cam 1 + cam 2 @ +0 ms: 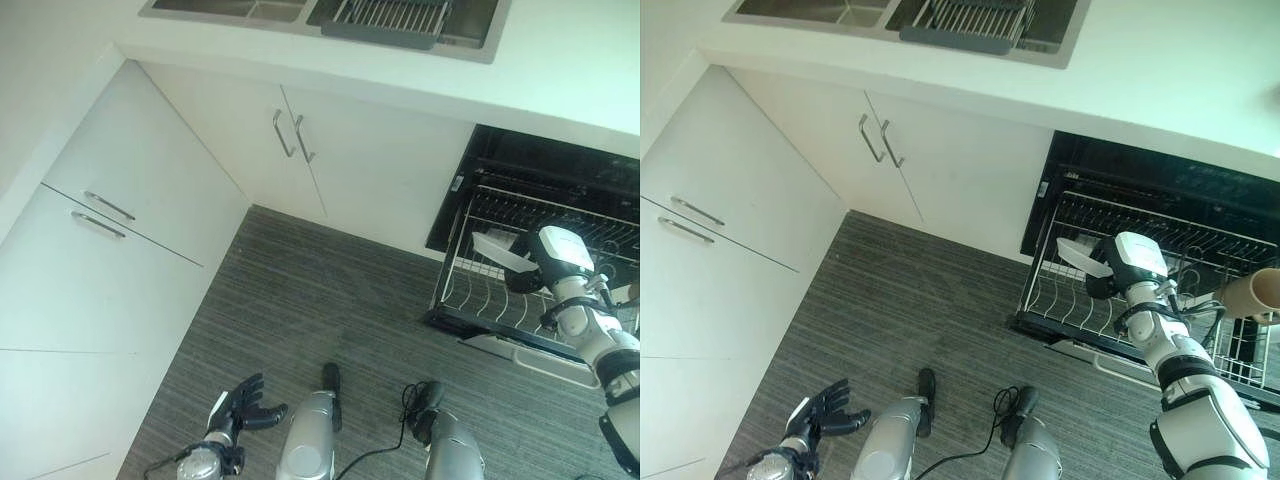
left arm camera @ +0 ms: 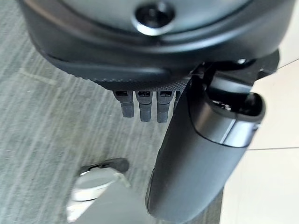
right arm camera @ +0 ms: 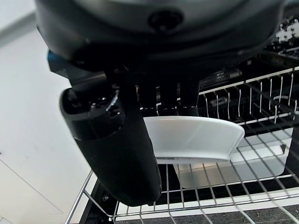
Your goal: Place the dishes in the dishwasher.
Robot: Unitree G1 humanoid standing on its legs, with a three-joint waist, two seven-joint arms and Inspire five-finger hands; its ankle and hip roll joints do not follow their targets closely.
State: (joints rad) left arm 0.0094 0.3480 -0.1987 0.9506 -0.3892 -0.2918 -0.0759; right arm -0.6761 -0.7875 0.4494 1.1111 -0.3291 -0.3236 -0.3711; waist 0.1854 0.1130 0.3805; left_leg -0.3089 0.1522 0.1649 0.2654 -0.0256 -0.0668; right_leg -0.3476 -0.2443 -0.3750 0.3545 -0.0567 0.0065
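Left hand (image 1: 243, 402) hangs low nr the striped grey floor (image 1: 300, 300), fingers (image 2: 145, 103) spread and relaxed, holding nothing. White cabinets (image 1: 120, 230) run along that side w/ metal handles.

Further out, right hand (image 1: 1108, 275) reaches over the pulled-out wire rack (image 1: 1070, 300) of the open dishwasher (image 1: 1160, 190). Its fingers and thumb (image 3: 117, 144) are clamped on a white bowl (image 3: 191, 137), pinched at the rim; bowl is tilted on its side above the rack's front section, at the rack's left end. Can't tell if it touches the wires. A tan cup (image 1: 1252, 292) sits at the rack's right end, well apart from the bowl.

Beyond, the white tabletop (image 1: 560, 70) runs across the back, w/ a steel sink (image 1: 250, 10) set into it and a dark drying rack (image 1: 390, 20) in the sink's right basin.
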